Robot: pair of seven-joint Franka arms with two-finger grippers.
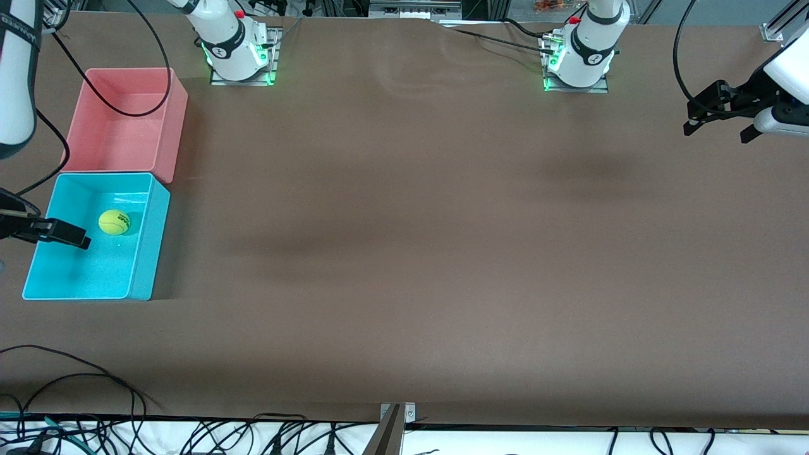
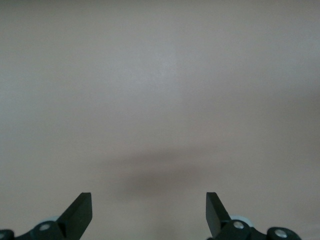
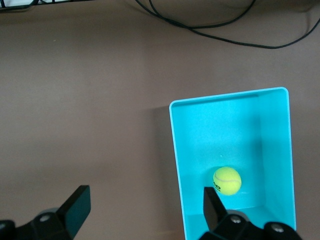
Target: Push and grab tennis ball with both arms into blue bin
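The tennis ball (image 1: pixel 114 222) lies on the floor of the blue bin (image 1: pixel 144 253), at the right arm's end of the table. It also shows in the right wrist view (image 3: pixel 227 180), inside the blue bin (image 3: pixel 176 150). My right gripper (image 1: pixel 60 230) is open and empty, up in the air over the bin. In its wrist view the right gripper (image 3: pixel 145 200) straddles one long wall, with one finger over the floor beside the ball. My left gripper (image 1: pixel 717 133) is open and empty over bare table at the left arm's end. Its wrist view (image 2: pixel 149 205) shows only table.
A pink bin (image 1: pixel 174 126) stands against the blue bin, farther from the front camera. Black cables (image 1: pixel 76 379) trail along the table's edge nearest the front camera. The two arm bases (image 1: pixel 237 54) (image 1: pixel 578 60) stand along the edge farthest from it.
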